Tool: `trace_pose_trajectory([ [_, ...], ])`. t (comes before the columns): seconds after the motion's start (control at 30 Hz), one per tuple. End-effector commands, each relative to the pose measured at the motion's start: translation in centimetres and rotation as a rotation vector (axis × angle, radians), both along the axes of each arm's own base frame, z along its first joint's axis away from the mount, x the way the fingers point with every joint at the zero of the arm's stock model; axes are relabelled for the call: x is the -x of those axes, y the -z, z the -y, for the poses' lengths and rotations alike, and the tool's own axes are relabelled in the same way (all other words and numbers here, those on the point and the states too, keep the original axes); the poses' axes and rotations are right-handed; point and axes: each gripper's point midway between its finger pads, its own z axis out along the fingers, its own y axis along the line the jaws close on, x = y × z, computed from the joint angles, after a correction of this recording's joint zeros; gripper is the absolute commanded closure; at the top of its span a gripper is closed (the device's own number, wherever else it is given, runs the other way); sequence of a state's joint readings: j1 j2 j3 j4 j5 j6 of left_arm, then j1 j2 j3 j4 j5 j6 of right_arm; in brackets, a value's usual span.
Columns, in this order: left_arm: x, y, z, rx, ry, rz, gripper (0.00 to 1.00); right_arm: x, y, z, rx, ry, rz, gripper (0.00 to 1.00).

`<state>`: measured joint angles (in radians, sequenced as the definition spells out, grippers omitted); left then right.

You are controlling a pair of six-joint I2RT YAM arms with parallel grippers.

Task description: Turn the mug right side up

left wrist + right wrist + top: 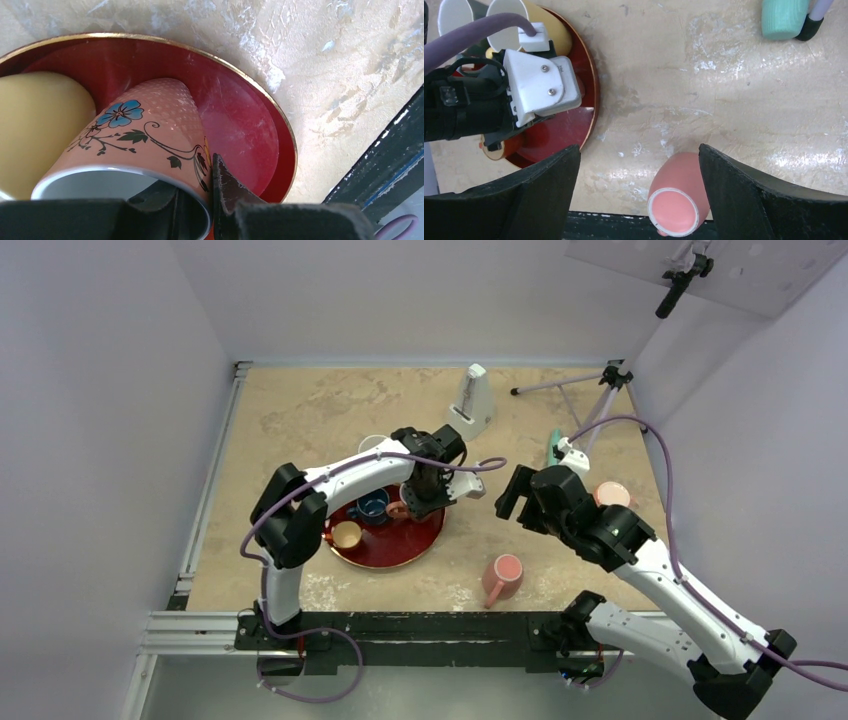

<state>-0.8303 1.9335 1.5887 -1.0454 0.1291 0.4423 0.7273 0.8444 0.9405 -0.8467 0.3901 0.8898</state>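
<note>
Pinching only the thin wall at the rim, the left tool [192, 182] holds the floral mug [145, 130] upright on the red tray [245, 130]; it may slip, or knock the yellow cup [40, 125] just beside it. One finger sits inside the mug's mouth, one outside.

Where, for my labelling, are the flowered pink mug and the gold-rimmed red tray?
Flowered pink mug [150, 135]: left wrist view, on its patterned side.
Gold-rimmed red tray [240, 135]: left wrist view, on its bare floor.
</note>
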Motion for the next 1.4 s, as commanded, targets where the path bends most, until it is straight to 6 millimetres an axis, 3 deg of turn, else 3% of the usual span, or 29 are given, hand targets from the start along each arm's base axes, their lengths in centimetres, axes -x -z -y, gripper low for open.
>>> trace_pose_trajectory([
  [0.0, -1.6, 0.5, -0.2, -0.013, 0.032, 0.075, 0.93, 1.2, 1.4, 0.1, 0.004, -0.009, -0.071, 0.09],
  [0.1, -1.3, 0.1, -0.2, -0.01, 0.035, 0.064, 0.72, 2.1, 1.9, -0.3, -0.011, -0.047, -0.109, 0.12],
  [0.2, -0.9, -1.8, 0.2, 0.027, 0.031, 0.051, 0.56, 3.4, 2.7, -0.8, -0.033, -0.089, -0.163, 0.15],
  [0.37, 0.5, -5.8, 0.7, 0.108, 0.025, 0.014, 0.41, 5.4, 3.7, -1.0, -0.053, -0.127, -0.249, 0.16],
  [0.63, 3.3, -11.0, -0.1, 0.222, 0.053, -0.039, 0.38, 7.4, 6.5, 0.0, 0.018, -0.122, -0.385, 0.14],
  [0.83, 3.7, -12.4, -1.3, 0.248, 0.047, -0.025, 0.38, 8.4, 7.6, -1.0, 0.022, -0.178, -0.457, 0.02],
  [1.03, 3.7, -12.8, -1.8, 0.27, 0.033, -0.022, 0.38, 9.2, 10.0, -1.8, 0.062, -0.212, -0.52, 0.02],
  [1.2, 3.8, -12.8, -2.0, 0.274, 0.038, -0.023, 0.37, 7.2, 10.0, -1.8, 0.138, -0.181, -0.481, 0.19],
  [1.37, 3.5, -12.8, -2.1, 0.274, 0.031, -0.013, 0.37, 4.1, 9.5, -3.7, 0.152, -0.221, -0.391, 0.41],
])
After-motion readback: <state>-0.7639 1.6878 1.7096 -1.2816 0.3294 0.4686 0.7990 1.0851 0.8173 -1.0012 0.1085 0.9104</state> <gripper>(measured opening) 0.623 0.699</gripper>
